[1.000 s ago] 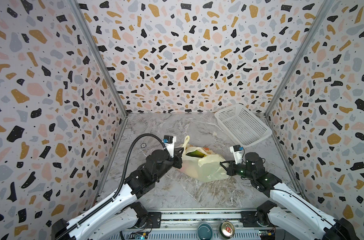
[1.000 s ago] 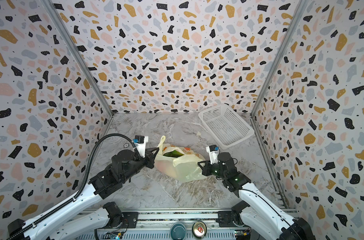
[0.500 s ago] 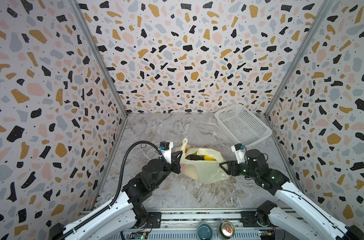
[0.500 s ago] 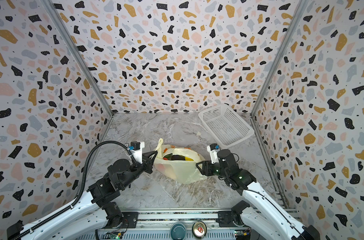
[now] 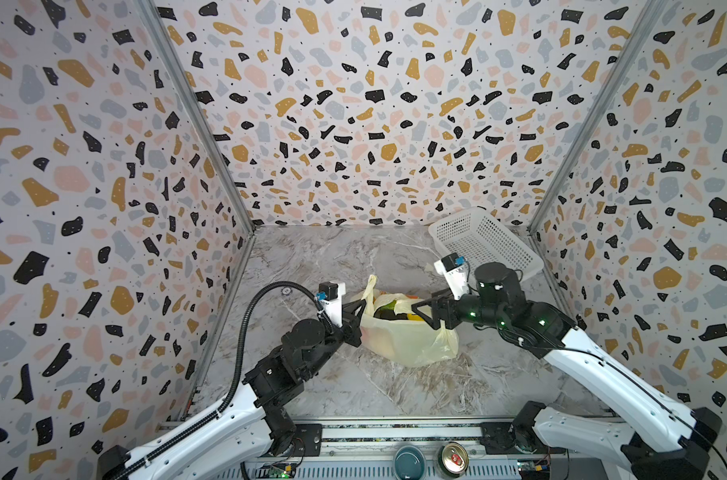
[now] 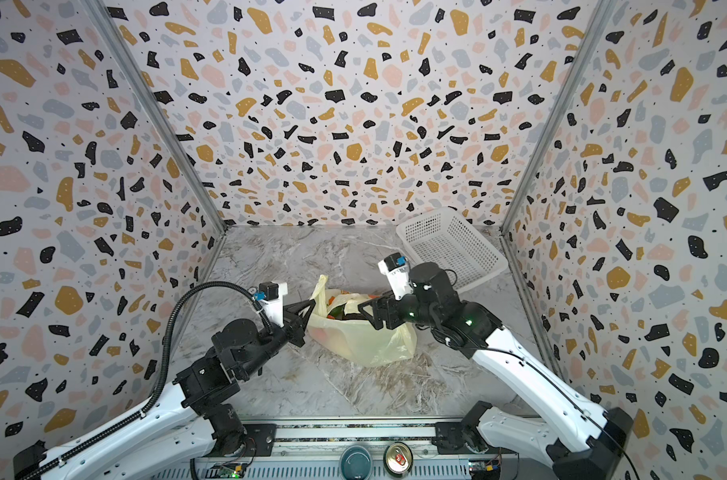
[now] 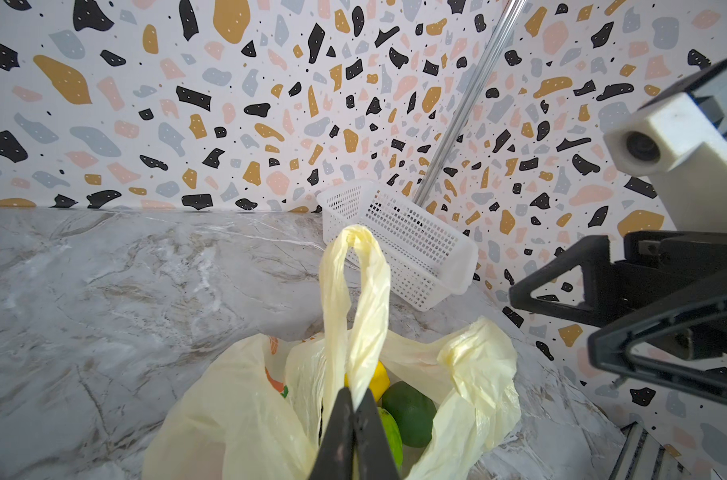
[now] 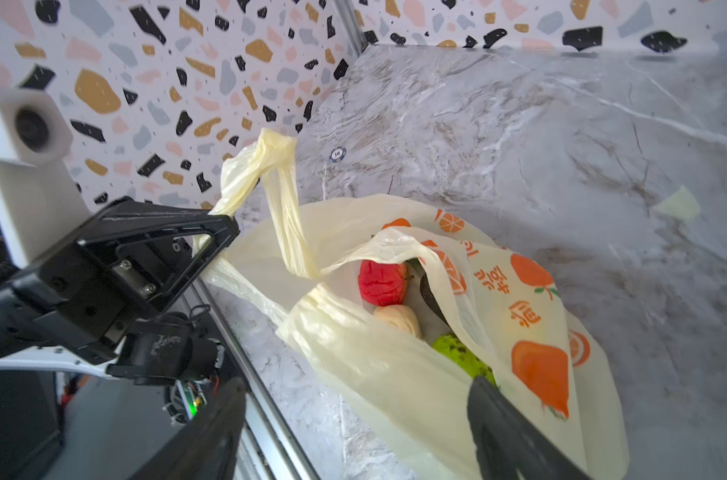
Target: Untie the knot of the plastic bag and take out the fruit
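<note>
Since the untying looks done and the bag [image 5: 407, 343] sits open on the desk [image 5: 345, 257], only the fruit [image 8: 382, 282] is left, still inside, left hand [image 7: 354, 398] pinching a handle [image 7: 355, 291], right hand [image 8: 353, 388] wide at the mouth.

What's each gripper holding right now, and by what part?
Left gripper is shut on the bag by its handle loop, pinched low on the loop. Right gripper is open over the bag's mouth, holding nothing.

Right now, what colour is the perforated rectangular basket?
The basket is white; clearest in left wrist view.
</note>
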You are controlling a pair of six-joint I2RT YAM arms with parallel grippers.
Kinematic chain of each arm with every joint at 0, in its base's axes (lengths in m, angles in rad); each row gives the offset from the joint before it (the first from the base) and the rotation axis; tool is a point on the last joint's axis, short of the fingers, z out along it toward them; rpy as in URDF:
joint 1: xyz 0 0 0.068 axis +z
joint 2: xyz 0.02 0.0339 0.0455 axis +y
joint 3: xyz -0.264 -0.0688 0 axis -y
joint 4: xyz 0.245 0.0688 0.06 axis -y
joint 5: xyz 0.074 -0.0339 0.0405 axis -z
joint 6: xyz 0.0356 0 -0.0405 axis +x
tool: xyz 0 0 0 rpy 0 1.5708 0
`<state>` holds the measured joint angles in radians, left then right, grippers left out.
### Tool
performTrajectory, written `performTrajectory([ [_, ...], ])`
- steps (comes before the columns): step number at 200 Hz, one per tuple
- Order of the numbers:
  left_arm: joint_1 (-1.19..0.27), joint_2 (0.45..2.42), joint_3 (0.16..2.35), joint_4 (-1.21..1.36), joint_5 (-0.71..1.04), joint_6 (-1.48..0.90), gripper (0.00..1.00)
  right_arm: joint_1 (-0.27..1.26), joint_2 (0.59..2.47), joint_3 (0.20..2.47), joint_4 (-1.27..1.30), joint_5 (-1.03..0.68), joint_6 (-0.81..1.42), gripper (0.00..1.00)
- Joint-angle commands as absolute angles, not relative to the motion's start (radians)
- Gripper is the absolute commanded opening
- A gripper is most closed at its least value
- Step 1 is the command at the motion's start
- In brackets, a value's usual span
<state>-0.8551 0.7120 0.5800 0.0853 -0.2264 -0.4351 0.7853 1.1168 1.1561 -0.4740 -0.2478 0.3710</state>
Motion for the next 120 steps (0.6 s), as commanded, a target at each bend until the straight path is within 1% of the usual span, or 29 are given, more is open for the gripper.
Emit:
performTrajectory([
  [1,-0.861,0.706,0.601,0.136,-0.234,-0.417,0.00,0.862,1.136,1.225,-0.558,-0.121,0.257,0.91],
  [26,-0.864,0.702,0.602,0.134,-0.233,-0.414,0.00,0.927,1.171,1.220,-0.568,0.056,0.208,0.91],
  [34,-0.864,0.701,0.599,0.136,-0.231,-0.415,0.00,0.929,1.185,1.213,-0.557,0.094,0.193,0.90],
  [40,-0.865,0.700,0.597,0.136,-0.233,-0.416,0.00,0.929,1.195,1.209,-0.550,0.128,0.188,0.86],
  [45,-0.865,0.700,0.595,0.134,-0.235,-0.416,0.00,0.929,1.199,1.206,-0.545,0.147,0.184,0.81],
  [49,-0.864,0.698,0.595,0.134,-0.236,-0.416,0.00,0.929,1.203,1.203,-0.542,0.170,0.182,0.72],
  [50,-0.865,0.699,0.594,0.134,-0.236,-0.416,0.00,0.929,1.203,1.203,-0.542,0.170,0.182,0.72],
  [53,-0.865,0.698,0.594,0.134,-0.237,-0.417,0.00,0.929,1.204,1.202,-0.543,0.191,0.184,0.63],
  [54,-0.865,0.697,0.594,0.133,-0.238,-0.417,0.00,0.929,1.204,1.202,-0.543,0.191,0.184,0.63],
  [55,-0.864,0.697,0.594,0.132,-0.239,-0.418,0.00,0.929,1.205,1.203,-0.544,0.195,0.185,0.60],
  [58,-0.864,0.697,0.593,0.130,-0.240,-0.417,0.00,0.929,1.202,1.204,-0.546,0.216,0.189,0.49],
  [59,-0.865,0.697,0.593,0.130,-0.241,-0.417,0.00,0.929,1.202,1.204,-0.546,0.216,0.189,0.49],
  [64,-0.865,0.695,0.592,0.130,-0.243,-0.419,0.00,0.929,1.197,1.203,-0.548,0.235,0.192,0.38],
  [77,-0.865,0.691,0.590,0.127,-0.248,-0.420,0.00,0.928,1.170,1.186,-0.552,0.272,0.204,0.23],
  [92,-0.864,0.689,0.586,0.127,-0.249,-0.419,0.00,0.910,1.131,1.157,-0.572,0.310,0.239,0.01],
  [105,-0.865,0.689,0.584,0.126,-0.249,-0.416,0.00,0.863,1.083,1.113,-0.578,0.301,0.285,0.00],
  [120,-0.865,0.689,0.579,0.127,-0.250,-0.417,0.00,0.766,1.005,1.037,-0.558,0.208,0.343,0.00],
])
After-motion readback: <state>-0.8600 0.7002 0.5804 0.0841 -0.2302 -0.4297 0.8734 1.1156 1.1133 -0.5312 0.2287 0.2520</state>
